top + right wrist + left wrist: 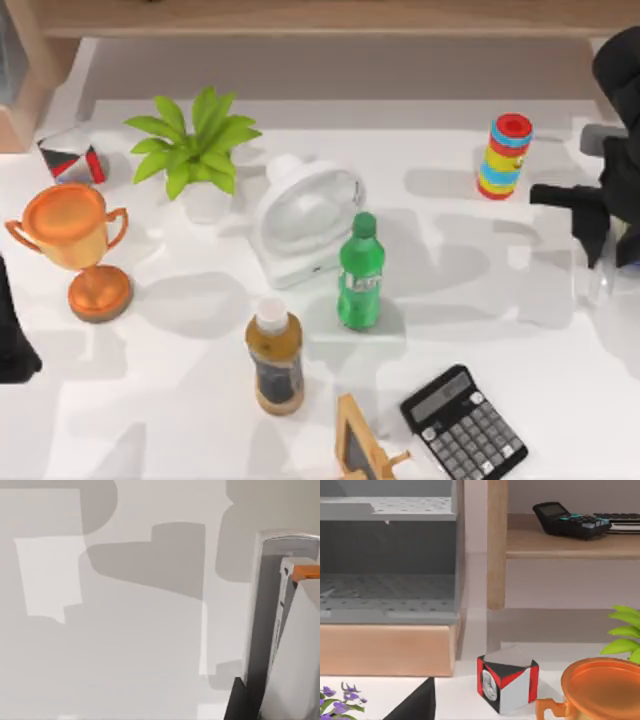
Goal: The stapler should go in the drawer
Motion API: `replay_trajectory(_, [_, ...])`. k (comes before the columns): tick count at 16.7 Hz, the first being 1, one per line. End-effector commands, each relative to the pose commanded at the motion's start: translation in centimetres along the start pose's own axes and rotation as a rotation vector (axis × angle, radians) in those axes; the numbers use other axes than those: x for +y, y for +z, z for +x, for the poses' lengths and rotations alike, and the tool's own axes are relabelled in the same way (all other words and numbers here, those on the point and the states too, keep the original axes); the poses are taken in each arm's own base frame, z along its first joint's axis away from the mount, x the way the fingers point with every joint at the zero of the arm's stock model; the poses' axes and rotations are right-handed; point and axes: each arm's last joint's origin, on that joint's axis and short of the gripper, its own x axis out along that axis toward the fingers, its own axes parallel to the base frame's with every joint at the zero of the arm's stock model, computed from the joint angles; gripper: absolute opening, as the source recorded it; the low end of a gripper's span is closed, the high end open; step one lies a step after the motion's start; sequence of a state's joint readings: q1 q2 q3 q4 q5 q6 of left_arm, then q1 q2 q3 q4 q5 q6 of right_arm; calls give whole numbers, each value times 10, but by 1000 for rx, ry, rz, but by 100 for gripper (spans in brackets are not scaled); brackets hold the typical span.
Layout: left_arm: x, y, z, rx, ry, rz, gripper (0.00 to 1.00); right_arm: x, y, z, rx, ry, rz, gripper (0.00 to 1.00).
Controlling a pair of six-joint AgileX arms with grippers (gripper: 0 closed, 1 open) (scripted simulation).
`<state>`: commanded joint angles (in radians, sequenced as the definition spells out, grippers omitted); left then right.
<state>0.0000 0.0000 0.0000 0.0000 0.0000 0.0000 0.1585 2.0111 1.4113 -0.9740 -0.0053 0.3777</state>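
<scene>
Stapler (pixel 280 630) close by right claw (pixel 600 245), grip unclear, left arm (pixel 12 345) parked, grey drawer (pixel 390 555) far left

Glossy orange trophy (pixel 75 235), clear green plastic bottle (pixel 360 273), matt pale wooden shelf (pixel 570 544), smooth white bench (pixel 180 400).

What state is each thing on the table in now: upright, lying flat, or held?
green bottle, upright, cap on.
brown bottle, upright, cap on.
trophy, upright.
ring tower, upright, rings stacked.
calculator, lying flat, keys up.
stapler, lying on the table by the right gripper; held or not, cannot tell.
left gripper, parked at the table's left edge.
</scene>
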Motion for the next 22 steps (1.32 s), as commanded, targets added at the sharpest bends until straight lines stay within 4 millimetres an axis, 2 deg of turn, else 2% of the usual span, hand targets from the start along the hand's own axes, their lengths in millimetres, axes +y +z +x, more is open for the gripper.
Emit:
replay_trajectory(3, [0,0,0,0,0,0,100,0,-4,-19,18,21,-18,0])
replay_trajectory(7, [0,0,0,0,0,0,100,-15,11,-74,-64,83,-35,0])
replay_trajectory(10, [0,0,0,0,0,0,100,-44,36,-118,-187,116,-41,0])
replay_trajectory(13, [0,0,0,0,0,0,100,-90,67,-142,-278,100,-40,0])
replay_trajectory(15, [0,0,0,0,0,0,100,-125,89,-142,-299,68,-41,0])
replay_trajectory(17, [0,0,0,0,0,0,100,-159,109,-129,-288,34,-52,0])
replay_trajectory(20, [0,0,0,0,0,0,100,-197,134,-93,-218,-3,-92,0])
replay_trajectory(22, [0,0,0,0,0,0,100,-209,146,-63,-149,-13,-132,0])
